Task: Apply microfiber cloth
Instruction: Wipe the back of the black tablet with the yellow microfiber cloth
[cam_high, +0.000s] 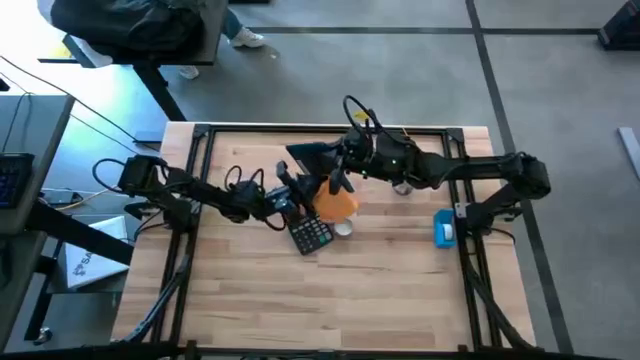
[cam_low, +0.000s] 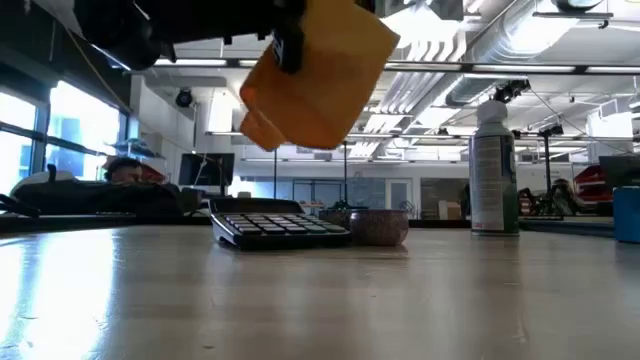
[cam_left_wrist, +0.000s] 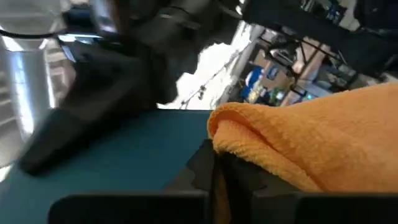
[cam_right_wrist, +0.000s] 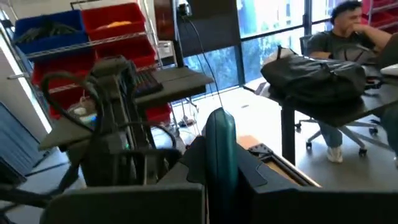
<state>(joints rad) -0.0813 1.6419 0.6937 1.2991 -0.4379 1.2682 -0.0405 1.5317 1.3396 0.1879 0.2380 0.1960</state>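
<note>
The orange microfiber cloth (cam_high: 337, 203) hangs in the air just above the black calculator (cam_high: 310, 235), which lies flat near the table's middle. My left gripper (cam_high: 305, 197) reaches in from the table's left and is shut on the cloth. In the low view the cloth (cam_low: 320, 75) is well clear of the calculator (cam_low: 275, 222). My right gripper (cam_high: 338, 182) hovers just beyond the cloth on its far side. Its fingers (cam_right_wrist: 219, 155) are shut on a flat, dark teal object. My left gripper pinches a rolled, folded edge of the cloth (cam_left_wrist: 239, 152) between its two fingers, coming roughly level from the table's left. The cloth spreads away from the fingers and hangs below them (cam_low: 300, 110), lifted clear of the calculator and the table.
A small round bowl (cam_low: 378, 226) sits right beside the calculator. A spray can (cam_low: 492, 165) stands upright farther right, under the right arm. A blue object (cam_high: 444, 228) lies near the table's right edge. The near half of the table (cam_high: 330, 300) is bare wood.
</note>
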